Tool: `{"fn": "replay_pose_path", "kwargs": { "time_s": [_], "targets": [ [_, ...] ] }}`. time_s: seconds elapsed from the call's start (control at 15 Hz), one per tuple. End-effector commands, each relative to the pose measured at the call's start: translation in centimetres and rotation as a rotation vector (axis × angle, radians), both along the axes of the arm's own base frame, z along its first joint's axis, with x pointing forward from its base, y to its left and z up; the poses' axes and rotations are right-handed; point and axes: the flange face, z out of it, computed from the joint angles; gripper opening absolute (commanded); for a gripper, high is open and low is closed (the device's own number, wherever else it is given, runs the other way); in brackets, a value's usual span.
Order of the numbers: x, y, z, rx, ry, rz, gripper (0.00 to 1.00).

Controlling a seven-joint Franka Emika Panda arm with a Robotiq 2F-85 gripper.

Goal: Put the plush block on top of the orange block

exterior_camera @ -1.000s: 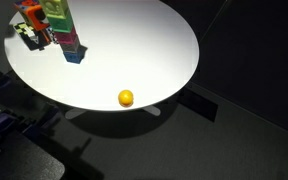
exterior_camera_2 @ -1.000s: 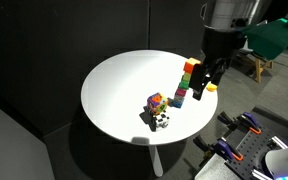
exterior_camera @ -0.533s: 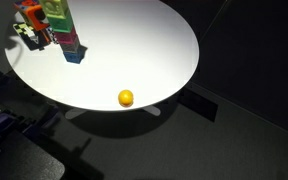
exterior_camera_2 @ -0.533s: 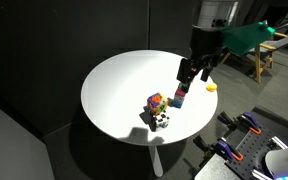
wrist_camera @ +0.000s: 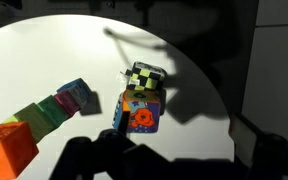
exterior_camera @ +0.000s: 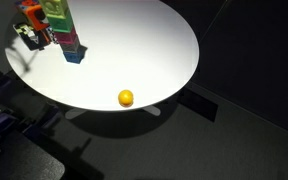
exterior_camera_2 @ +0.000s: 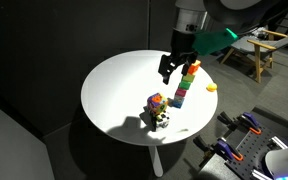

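Observation:
The plush block [wrist_camera: 141, 108] is orange and blue with patches. It lies on top of a black-and-white checkered toy [wrist_camera: 147, 76] on the round white table. It also shows in both exterior views [exterior_camera_2: 156, 103] [exterior_camera: 32, 16]. The orange block [exterior_camera_2: 193, 66] tops a tower of coloured blocks [exterior_camera_2: 185, 88]; in the wrist view it is at the lower left [wrist_camera: 4, 150]. My gripper [exterior_camera_2: 168, 72] hangs open and empty above the table, next to the tower and above and behind the plush block. Its dark fingers [wrist_camera: 174, 165] show at the bottom edge of the wrist view.
A small yellow ball [exterior_camera: 126, 98] lies near the table's edge, also seen past the tower [exterior_camera_2: 211, 87]. The tower's top is cut off in an exterior view [exterior_camera: 62, 25]. The table's rim drops off to a dark floor. Equipment stands off the table [exterior_camera_2: 246, 140].
My gripper has moved steadily across the table, from the far side of the tower to the side where the plush block lies. The blocks, the toy and the ball have not moved.

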Motion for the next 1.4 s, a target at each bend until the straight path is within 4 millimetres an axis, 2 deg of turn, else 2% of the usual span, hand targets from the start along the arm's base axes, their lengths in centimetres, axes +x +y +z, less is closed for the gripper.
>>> {"fn": "replay_pose_path", "kwargs": {
  "time_s": [0.0,0.2,0.27,0.73,0.93,1.33],
  "targets": [
    [2.2,0.1,-0.4,-0.022,-0.035,0.017,1.0],
    [3.1,0.1,-1.0,-0.035,-0.052,0.02,1.0],
    [2.0,0.1,-1.3,-0.024,-0.034,0.027,1.0],
    [2.1,0.2,-1.7,-0.026,-0.028,0.031,1.0],
    [2.4,-0.6,-2.3,-0.028,-0.051,0.031,1.0],
    [4.3,-2.6,-4.8,0.007,-0.115,-0.001,1.0]
  ]
}}
